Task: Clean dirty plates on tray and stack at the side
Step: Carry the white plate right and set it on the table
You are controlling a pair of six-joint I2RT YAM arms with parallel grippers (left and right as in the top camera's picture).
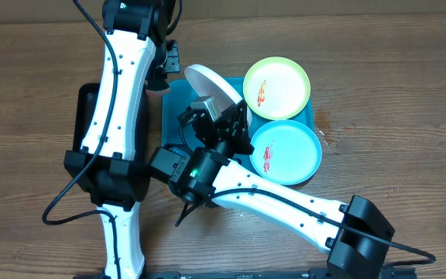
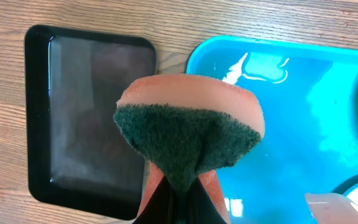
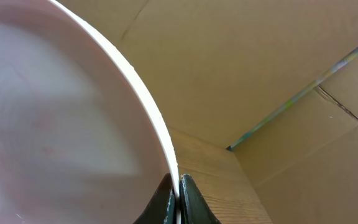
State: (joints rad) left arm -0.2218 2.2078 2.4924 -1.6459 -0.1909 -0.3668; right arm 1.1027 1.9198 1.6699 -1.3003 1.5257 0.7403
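White plate (image 3: pixel 55 112) is held tilted over tray (image 2: pixel 328 124), rim pinched by R gripper (image 3: pixel 178 186); sponge (image 2: pixel 188 124) clamped in L gripper (image 2: pixel 179 193). Thin edge grip: plate could be levered out by scrub pressure.

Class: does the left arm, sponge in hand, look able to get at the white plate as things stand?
Probably yes. The right hand holds the white plate up by its rim, and the left hand with its sponge is close beside it, nothing between them.
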